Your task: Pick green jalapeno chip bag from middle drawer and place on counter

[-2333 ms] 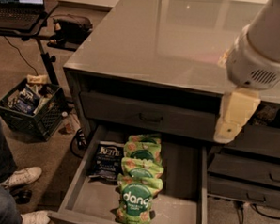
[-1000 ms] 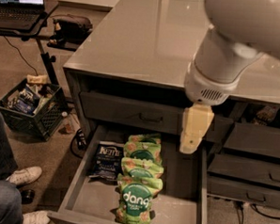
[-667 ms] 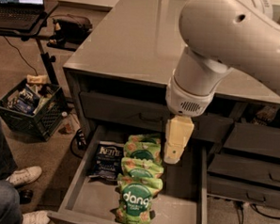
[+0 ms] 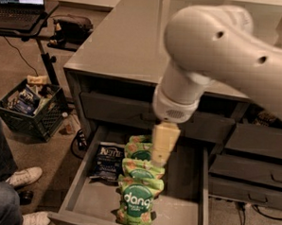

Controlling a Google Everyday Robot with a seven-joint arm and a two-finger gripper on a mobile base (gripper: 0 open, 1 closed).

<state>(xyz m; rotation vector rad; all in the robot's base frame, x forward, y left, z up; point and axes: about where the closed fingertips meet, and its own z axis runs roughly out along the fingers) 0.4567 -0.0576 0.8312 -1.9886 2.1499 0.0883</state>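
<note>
Setting: Dim carpeted room, seen from above; a grey glossy bench (image 4: 121, 42) is set across the upper middle, on top of a dark drawer cabinet.
Middle drawer: the middle drawer (image 4: 184, 183) is shown pulled out toward six o'clock under the bench's front edge, with its shallow tray exposed.
Dark bag: the dark bag (image 4: 106, 161), small with white lettering, is laid flat in the tray's nine o'clock half, just beside the green bags.
Green bags: several bright green "dang" bags (image 4: 137, 199) are overlapped in a row from twelve to six o'clock down the tray's middle.
Arm: a thick white arm (image 4: 215, 47) is stretched in from three o'clock over the bench and is angled down at its front edge.
Claw: the cream claw (image 4: 160, 155) is pointed downward over the far part of the drawer, in front of the upper green bags, at two o'clock from the dark bag and apart from it. Whether it is spread or pressed together cannot be told.
Side drawers: narrower stacked drawers (image 4: 251, 172) are seen at four o'clock.
Crate: a dark crate (image 4: 30, 109) of packets is placed on the floor at nine o'clock.
Laptop: a lit laptop (image 4: 19, 1) is perched at eleven o'clock.
Person: a jeans-clad leg and a white shoe (image 4: 24, 176) are seen at seven o'clock.
</note>
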